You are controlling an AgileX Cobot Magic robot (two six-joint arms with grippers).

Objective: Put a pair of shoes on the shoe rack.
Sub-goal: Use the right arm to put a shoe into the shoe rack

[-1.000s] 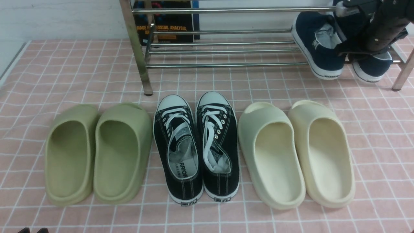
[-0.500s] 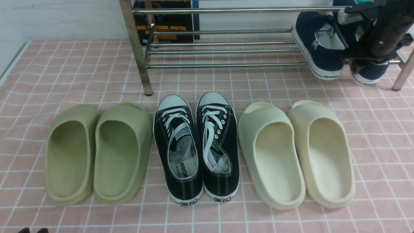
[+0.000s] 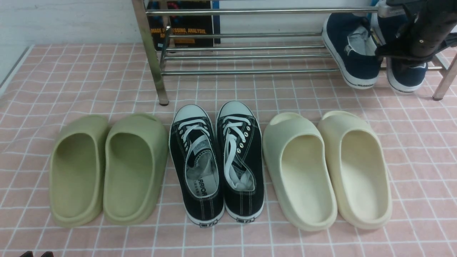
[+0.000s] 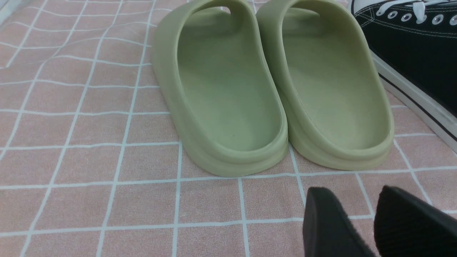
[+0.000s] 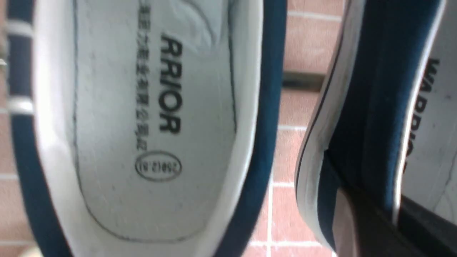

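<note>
- Right claw (image 3: 401, 54): clamped on the side wall of the held navy shoe (image 3: 407, 76), one finger inside the opening and one outside. That is the easy pinch on a soft slip-on with no laces.
- Held navy shoe: at the far right end of the shoe rack (image 3: 250, 71), on the lower tier, heel poking out past the front bar. The arm hides most of it, so I can't tell if it is fully seated.
- Other navy shoe (image 3: 351, 53): just beside it on the same tier, tilted, toe toward the back, heel hanging over the front bar. Nothing is gripping it.
- Right wrist view: both pale grey insoles close up and side by side, with a gap between the shoes.
- Left claw (image 4: 351, 200): narrow gap between the fingers, holding nothing. It is parked low over the desk (image 3: 71, 71) near the green slides (image 3: 107, 167), out of the way.
- Black lace-up sneakers (image 3: 217, 164) and cream slides (image 3: 328, 167): lined up on the desk in front of the rack, not task items.
- Judgement: placing is nearly done. Next is to let go and lift clear without dragging the shoe off the bars.
</note>
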